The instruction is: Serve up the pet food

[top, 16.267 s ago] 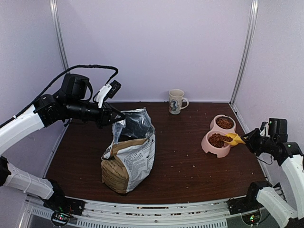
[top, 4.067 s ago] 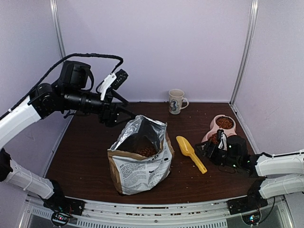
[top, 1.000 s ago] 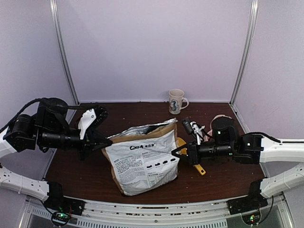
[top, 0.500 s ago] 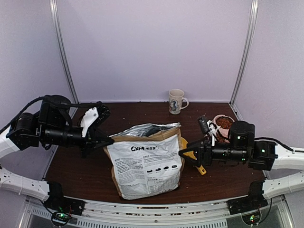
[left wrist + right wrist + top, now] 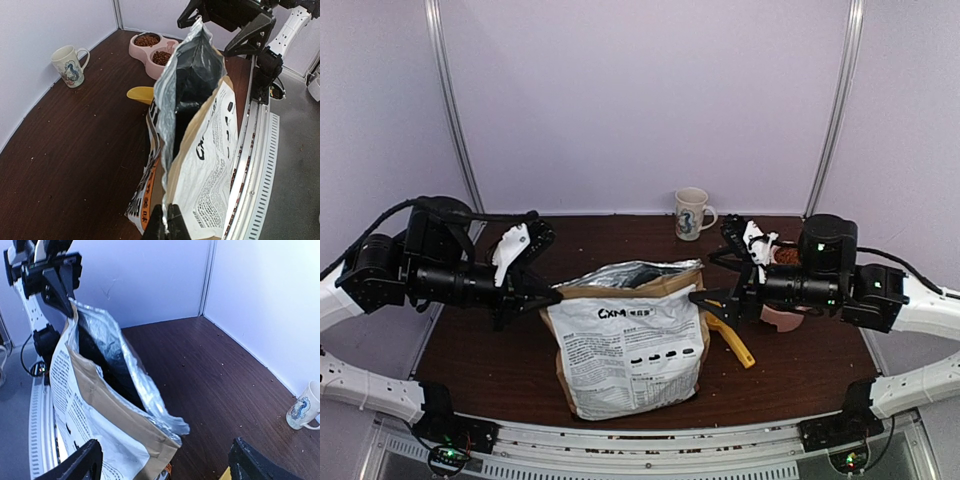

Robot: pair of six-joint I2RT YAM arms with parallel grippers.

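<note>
The kraft-brown bag [image 5: 625, 340] with a white label stands upright mid-table, its foil mouth [image 5: 192, 75] narrowed to a slit with a dark inside. My left gripper [image 5: 552, 293] [image 5: 167, 222] is shut on the bag's left top edge. At the bag's right top corner [image 5: 175, 432], my right gripper [image 5: 712, 268] [image 5: 167, 462] stands wide open, its fingers on either side of the corner without touching it. Pet food [image 5: 161, 57] fills both cups of the pink double bowl [image 5: 782, 318] [image 5: 135, 50] behind the right arm. The yellow scoop [image 5: 735, 342] [image 5: 140, 93] lies on the table between bag and bowl.
A cream mug [image 5: 692, 213] [image 5: 70, 66] [image 5: 302, 412] stands at the back wall. Stray crumbs dot the dark wood table [image 5: 500, 350]. White walls and corner posts close in the back and sides. The arm bases' metal rail [image 5: 255, 165] runs along the near edge.
My right gripper opened, let go of the scoop and moved left to the bag's right corner. The bag stayed upright. The left gripper kept its hold and shifted sideways.
</note>
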